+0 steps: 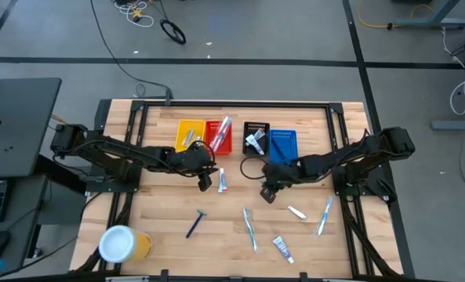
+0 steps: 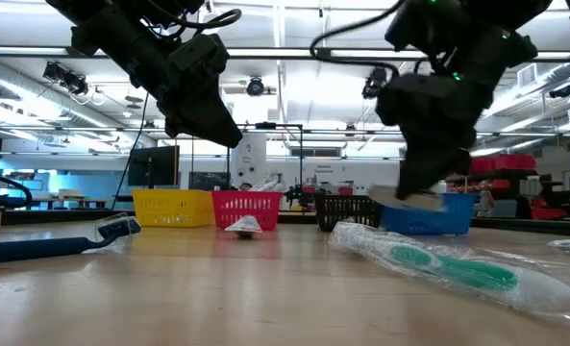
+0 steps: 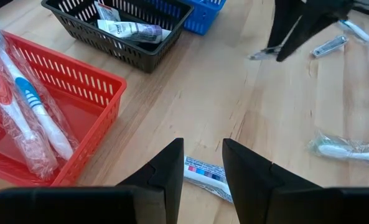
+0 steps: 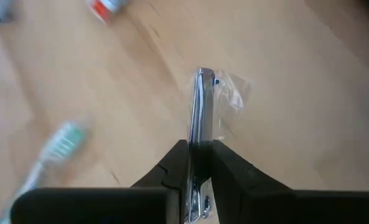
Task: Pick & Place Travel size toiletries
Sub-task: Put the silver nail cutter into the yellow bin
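The right hand (image 4: 198, 163) is pinched tight on a slim silvery nail clipper (image 4: 200, 118) in a clear wrapper; the clipper sticks straight out beyond the fingertips, held up off the counter (image 4: 296, 74). Below it lie a green-bristled toothbrush (image 4: 50, 155) and, farther out, a small tube with a red end (image 4: 106, 7). In the high view this hand sits just short of the blue bin (image 1: 282, 144), with the black bin (image 1: 256, 135) beside that.

To do this step well, I judge the hand should keep its pinch steady, carry the clipper clear over the bin's near wall, and let go only once the tip hangs inside, since the loose wrapper could snag on the mesh rim.

The left hand (image 3: 203, 168) stands partly open and holds nothing; a small white tube with coloured printing (image 3: 206, 177) lies on the counter right between and under its fingertips. Beside it is the red bin (image 3: 78, 99) holding wrapped toothbrushes (image 3: 28, 102); farther off, the black bin holds tubes.

Well away from both hands, a dark blue razor (image 1: 196, 222), more toothbrushes (image 1: 249, 228) and another tube (image 1: 283, 248) wait on the counter.
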`<state>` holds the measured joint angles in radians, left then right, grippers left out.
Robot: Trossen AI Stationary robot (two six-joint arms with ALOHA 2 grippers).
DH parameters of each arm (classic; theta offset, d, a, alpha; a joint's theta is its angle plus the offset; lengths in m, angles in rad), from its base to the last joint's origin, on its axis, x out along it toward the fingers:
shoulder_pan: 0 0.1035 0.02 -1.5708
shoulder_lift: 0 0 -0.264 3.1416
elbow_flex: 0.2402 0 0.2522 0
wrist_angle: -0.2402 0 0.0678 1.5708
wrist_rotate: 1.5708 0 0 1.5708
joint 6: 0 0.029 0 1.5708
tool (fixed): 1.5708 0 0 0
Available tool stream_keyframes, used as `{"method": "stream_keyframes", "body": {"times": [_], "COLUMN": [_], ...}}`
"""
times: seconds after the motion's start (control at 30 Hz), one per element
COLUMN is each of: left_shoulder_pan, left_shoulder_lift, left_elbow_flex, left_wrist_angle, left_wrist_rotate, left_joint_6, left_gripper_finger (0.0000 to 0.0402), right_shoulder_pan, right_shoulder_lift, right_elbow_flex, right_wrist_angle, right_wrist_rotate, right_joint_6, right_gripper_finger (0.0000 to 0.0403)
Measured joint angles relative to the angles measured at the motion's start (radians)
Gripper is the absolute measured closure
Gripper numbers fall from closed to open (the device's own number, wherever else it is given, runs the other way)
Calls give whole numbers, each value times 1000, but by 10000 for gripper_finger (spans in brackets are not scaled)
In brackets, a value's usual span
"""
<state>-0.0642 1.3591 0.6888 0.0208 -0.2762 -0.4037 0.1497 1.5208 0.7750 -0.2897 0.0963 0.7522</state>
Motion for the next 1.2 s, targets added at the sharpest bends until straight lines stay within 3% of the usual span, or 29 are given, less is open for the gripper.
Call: {"method": "stream_keyframes", "body": {"times": [0.4,0.6,0.9,1.2], "left_shoulder_pan": [0,0,0,2], "left_shoulder_lift": [0,0,0,0], "left_elbow_flex": [0,0,0,1], "left_wrist_angle": [0,8,120,258], "left_wrist_rotate": [0,-2,-148,-80], "left_joint_6": [0,0,69,23], "left_gripper_finger": [284,284,284,284], "right_shoulder_pan": [-3,-22,-38,-38], "right_shoulder_lift": [-1,-2,-2,-2], "right_elbow_flex": [0,1,1,-1], "right_wrist_angle": [271,300,317,317], "right_wrist_rotate": [5,33,79,36], "right_joint_6": [-200,-247,-281,-353], "right_gripper_finger": [352,352,352,352]}}
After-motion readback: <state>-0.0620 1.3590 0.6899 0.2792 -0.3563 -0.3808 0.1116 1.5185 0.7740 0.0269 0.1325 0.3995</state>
